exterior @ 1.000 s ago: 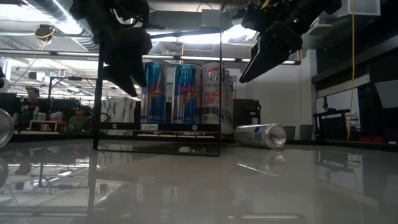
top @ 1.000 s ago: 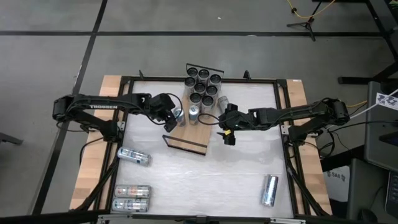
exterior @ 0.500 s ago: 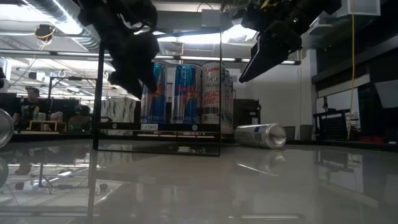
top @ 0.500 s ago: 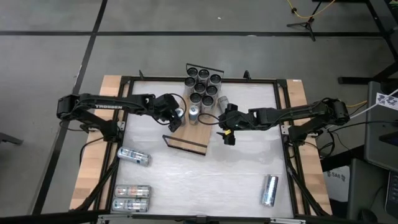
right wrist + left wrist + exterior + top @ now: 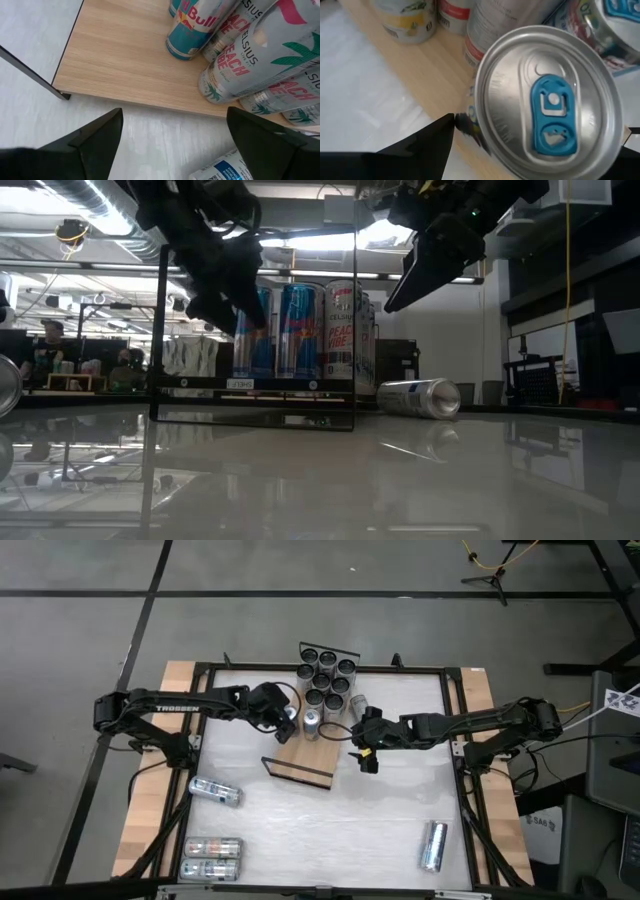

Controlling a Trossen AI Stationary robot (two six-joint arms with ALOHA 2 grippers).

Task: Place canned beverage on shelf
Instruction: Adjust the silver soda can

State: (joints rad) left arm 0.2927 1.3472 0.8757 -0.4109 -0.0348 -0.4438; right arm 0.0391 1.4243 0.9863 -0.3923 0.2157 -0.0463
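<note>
At the middle of the high view, left gripper: we see the left gripper (image 5: pixel 285 718) over the left edge of the shelf (image 5: pixel 300 755), pinching a can (image 5: pixel 545 100) with a silver top and a blue tab.
Where the can is: it is upright between the gripper's fingers (image 5: pixel 432 132), just beside the nearest standing can (image 5: pixel 312 721). We cannot tell whether its base already rests on the wood.
Free room: in the right wrist view the board shows bare wood (image 5: pixel 125 55) at its lower-left end. The group of standing cans (image 5: pixel 325 675) fills the far end, toward the top of the high view.
Step in hand, as we judge it: setting the held can down on the board.
How we do it well: we keep the can vertical and bring it straight down onto bare wood, clear of its neighbour. We spread the gripper only once the base sits flat, then lift straight up so the fingers do not drag the can.
Risk: the can is near the board's long edge, so a base set half off the wood would tip onto the desk (image 5: pixel 380 820). A sideways nudge could topple the neighbours.
Right gripper: the right gripper (image 5: pixel 365 748) hovers right of the shelf with its fingers spread wide and nothing between them. We keep it there, out of the way.
</note>
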